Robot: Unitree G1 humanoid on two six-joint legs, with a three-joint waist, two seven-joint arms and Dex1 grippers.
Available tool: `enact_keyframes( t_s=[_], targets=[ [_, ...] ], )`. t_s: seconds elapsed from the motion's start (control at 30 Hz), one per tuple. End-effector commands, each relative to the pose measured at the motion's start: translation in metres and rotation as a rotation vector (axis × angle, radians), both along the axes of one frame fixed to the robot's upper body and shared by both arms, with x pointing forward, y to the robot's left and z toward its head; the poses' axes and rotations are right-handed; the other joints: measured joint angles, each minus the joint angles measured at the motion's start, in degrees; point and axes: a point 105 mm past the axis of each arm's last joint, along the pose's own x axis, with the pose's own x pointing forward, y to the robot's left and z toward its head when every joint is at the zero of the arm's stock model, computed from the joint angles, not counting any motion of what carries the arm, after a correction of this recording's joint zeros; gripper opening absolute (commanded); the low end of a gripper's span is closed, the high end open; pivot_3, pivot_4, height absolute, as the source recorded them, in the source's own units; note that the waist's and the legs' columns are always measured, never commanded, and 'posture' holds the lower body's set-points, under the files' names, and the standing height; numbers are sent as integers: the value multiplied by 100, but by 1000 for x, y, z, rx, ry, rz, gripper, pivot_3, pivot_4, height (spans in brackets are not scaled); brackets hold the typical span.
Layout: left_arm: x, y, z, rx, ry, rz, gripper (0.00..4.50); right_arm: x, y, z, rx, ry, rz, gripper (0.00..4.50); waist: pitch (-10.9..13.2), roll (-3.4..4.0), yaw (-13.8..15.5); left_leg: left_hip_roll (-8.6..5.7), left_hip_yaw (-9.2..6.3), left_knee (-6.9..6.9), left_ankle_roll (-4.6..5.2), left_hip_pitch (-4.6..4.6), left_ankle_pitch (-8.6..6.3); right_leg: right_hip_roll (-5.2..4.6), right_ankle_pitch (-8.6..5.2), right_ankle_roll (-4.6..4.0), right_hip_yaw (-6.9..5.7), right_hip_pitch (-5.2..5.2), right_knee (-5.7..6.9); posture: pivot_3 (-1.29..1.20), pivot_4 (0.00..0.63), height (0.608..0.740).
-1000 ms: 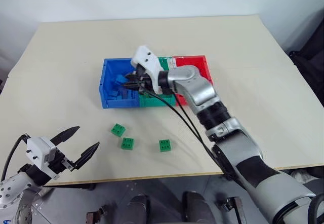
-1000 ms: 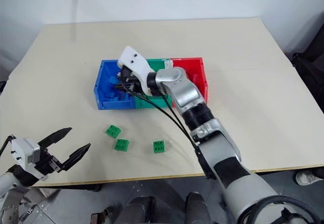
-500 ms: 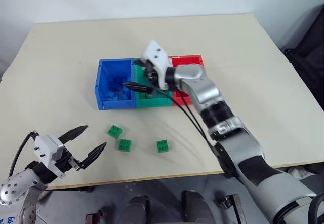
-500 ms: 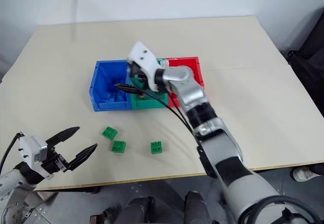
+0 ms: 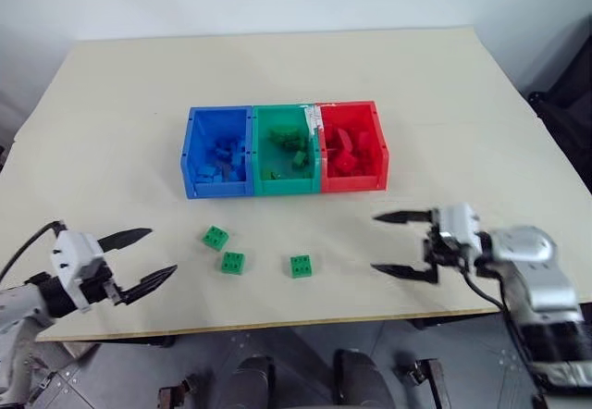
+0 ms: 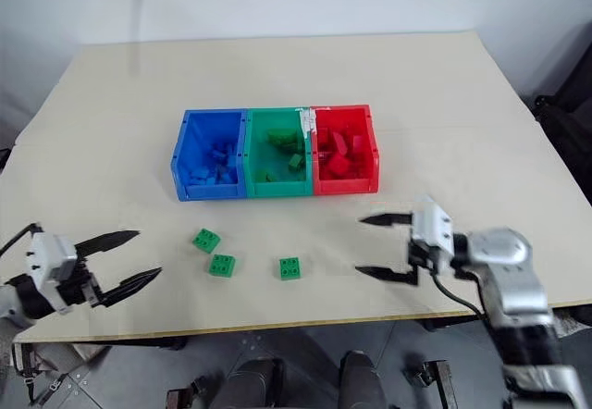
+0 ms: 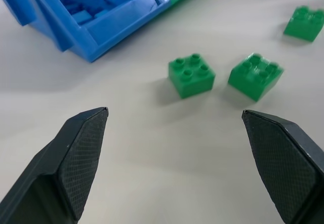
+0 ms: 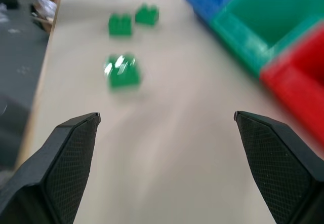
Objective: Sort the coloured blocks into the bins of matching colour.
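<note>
Three green blocks lie on the table in front of the bins: one (image 5: pixel 215 237), a second (image 5: pixel 233 262) and a third (image 5: pixel 301 266). The joined bins stand mid-table in a row: blue bin (image 5: pixel 217 188), green bin (image 5: pixel 287 185), red bin (image 5: pixel 353 183), each with bricks of its own colour inside. My left gripper (image 5: pixel 159 253) hovers open at the front left, pointing toward the two nearest green blocks (image 7: pixel 191 75) (image 7: pixel 255 76). At the front right my right gripper (image 5: pixel 374 242) is open and empty, pointing left toward the third green block (image 8: pixel 124 72).
The table's front edge (image 5: pixel 277 321) runs just below both grippers. Bare tabletop surrounds the bins on all sides. Dark items sit off the table at the far right (image 5: pixel 564 113).
My right arm has pulled back from over the blue bin to the front right of the table, and its gripper has gone from shut to open. The left gripper stays open at the front left.
</note>
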Motion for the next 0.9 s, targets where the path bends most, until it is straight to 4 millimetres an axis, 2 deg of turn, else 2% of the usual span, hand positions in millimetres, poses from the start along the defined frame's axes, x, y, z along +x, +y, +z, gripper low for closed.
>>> enact_keyframes(
  t_s=[0.03, 0.2, 0.37, 0.53, 0.7, 0.9],
  targets=[
    [0, -8, 5, 29, -2, -73, 4500, -4, -7, 17, 12, -95, -19, 4437, 0, 0, -10, 6, 3, 4, 0, 2, 0, 1, 0, 1, 0, 0, -2, 0, 150, 740],
    [1, -41, 4, 47, 58, -199, 4500, -11, -13, 19, 35, -98, -74, 4437, 0, 2, 43, 34, 3, 5, -3, 10, 2, 1, 0, -1, 0, 3, -1, 0, 150, 740],
    [6, -124, 7, 135, 139, -428, 4500, -19, -15, 28, 45, -126, -103, 4437, 1, 3, 229, 21, -10, 18, -1, 4, 2, -3, 1, 1, 0, 7, 0, 0, 150, 740],
    [16, -178, 11, 152, 204, -502, 4500, -28, -9, 33, 36, -111, -89, 4437, -2, 6, 263, 19, -8, 28, -1, 2, 3, 5, 3, 5, 0, 8, 12, 0, 150, 740],
    [20, -207, -3, 248, 300, -534, 4500, -37, -7, 33, 30, -91, -91, 4437, -1, 6, 258, 4, -5, 27, -2, 1, 3, 13, 3, 5, 1, 8, 23, 0, 150, 740],
    [32, -217, -19, 372, 305, -487, 4500, -49, -5, 26, -16, -34, -70, 4437, 0, 4, 300, -1, -6, 39, -1, -4, 2, 13, 3, 5, 1, 9, 20, 0, 150, 740]
  ],
)
